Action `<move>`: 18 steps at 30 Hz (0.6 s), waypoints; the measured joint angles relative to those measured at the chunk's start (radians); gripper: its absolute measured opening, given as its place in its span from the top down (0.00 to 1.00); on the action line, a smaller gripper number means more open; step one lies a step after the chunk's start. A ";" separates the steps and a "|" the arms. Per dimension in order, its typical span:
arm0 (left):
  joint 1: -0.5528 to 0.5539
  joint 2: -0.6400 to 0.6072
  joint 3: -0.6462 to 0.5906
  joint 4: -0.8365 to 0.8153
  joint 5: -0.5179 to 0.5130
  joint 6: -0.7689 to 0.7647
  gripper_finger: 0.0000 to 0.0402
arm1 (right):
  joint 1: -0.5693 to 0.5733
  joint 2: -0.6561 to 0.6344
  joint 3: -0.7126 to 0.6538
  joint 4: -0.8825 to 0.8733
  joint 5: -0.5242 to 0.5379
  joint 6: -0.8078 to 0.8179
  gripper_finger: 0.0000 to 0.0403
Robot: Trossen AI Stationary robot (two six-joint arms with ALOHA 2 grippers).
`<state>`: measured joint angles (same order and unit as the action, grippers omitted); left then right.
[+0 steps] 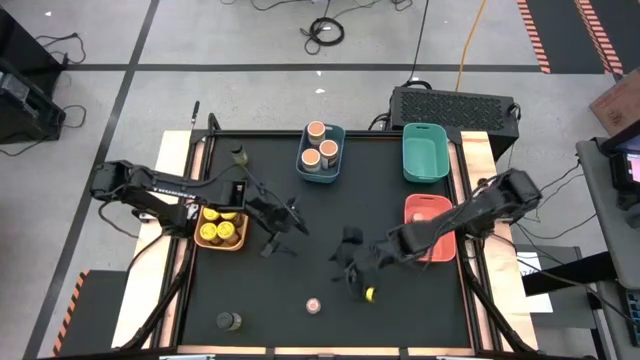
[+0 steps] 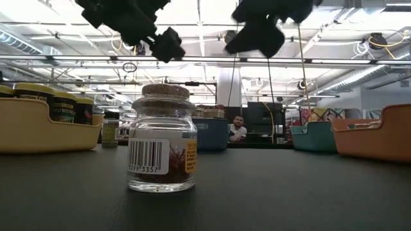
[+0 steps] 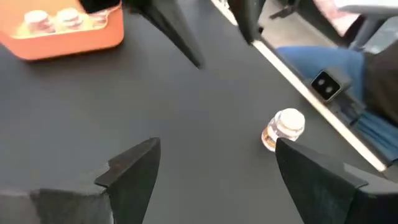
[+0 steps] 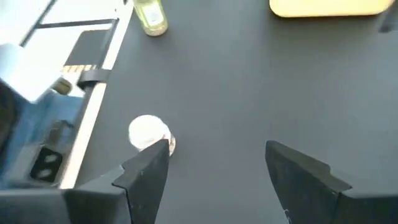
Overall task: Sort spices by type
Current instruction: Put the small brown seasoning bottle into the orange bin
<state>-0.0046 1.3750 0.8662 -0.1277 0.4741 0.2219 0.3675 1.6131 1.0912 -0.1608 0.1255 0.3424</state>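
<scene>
Both arms crowd the mat's centre; three jars are still loose.

Your left gripper (image 1: pixel 283 232) and right gripper (image 1: pixel 352 268) hang empty, jaws apart, near each other: reaching together, you risk a collision. The cork-topped jar (image 1: pixel 314 305) at 6 o'clock could tip; an olive jar (image 1: pixel 229 320) sits at 7.

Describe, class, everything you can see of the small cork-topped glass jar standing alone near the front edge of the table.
The cork-topped jar is small, round and of clear glass, closed by a pale cork stopper set in its mouth. A white barcode label and an orange label wrap its side; reddish strands show inside. It stands upright on the black table, near the front edge, apart from every bin and other jar. Nothing touches it except the tabletop; both grippers hang above, clear of it.
</scene>
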 joint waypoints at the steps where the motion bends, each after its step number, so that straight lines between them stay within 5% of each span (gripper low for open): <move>1: -0.006 0.000 -0.004 -0.007 -0.019 -0.004 0.20 | 0.013 0.029 0.000 0.033 0.020 0.001 0.35; 10: -0.061 -0.080 -0.009 -0.284 -0.254 -0.003 0.24 | 0.068 0.238 -0.001 0.314 0.063 0.011 0.35; 18: -0.066 -0.351 -0.182 -0.317 -0.267 -0.007 0.30 | 0.080 0.321 -0.001 0.529 0.062 0.017 0.35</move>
<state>-0.0705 1.0239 0.6844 -0.4448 0.2066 0.2153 0.4480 1.9339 1.0903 0.3682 0.1876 0.3593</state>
